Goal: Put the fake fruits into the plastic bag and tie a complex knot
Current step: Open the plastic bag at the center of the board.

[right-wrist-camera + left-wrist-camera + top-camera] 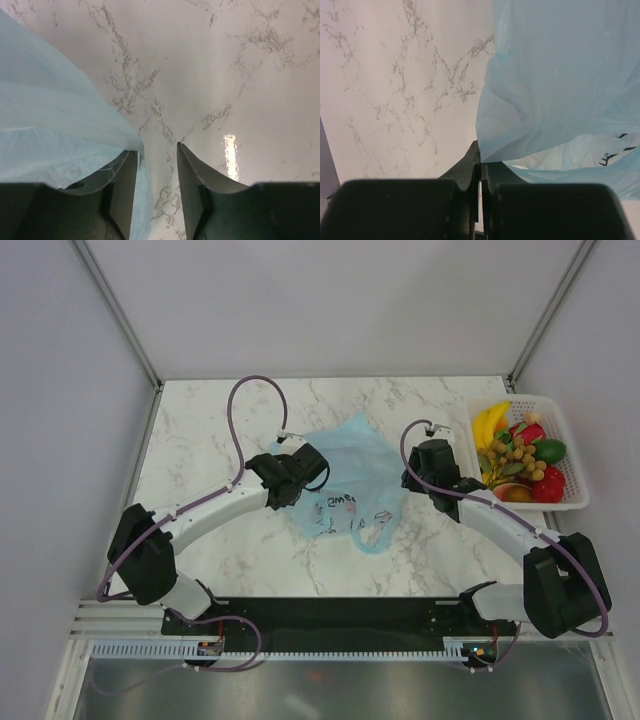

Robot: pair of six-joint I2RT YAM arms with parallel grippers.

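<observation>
The plastic bag (345, 485), thin light-blue film with a printed white panel, lies crumpled on the marble table between the two arms. My left gripper (312, 480) is at its left edge. In the left wrist view the gripper (481, 160) is shut, pinching the edge of the bag (560, 90). My right gripper (410, 480) is at the bag's right edge. In the right wrist view the gripper (156, 147) is open, and the bag (45, 130) drapes over its left finger with bare table between the jaws. The fake fruits (520, 450) are heaped in the basket at the right.
A white mesh basket (578, 490) stands at the table's right edge, holding yellow bananas (490, 423), a tan cluster (512, 455) and red and green pieces. Grey walls close in the table on the left, right and back. A cable loops above each arm.
</observation>
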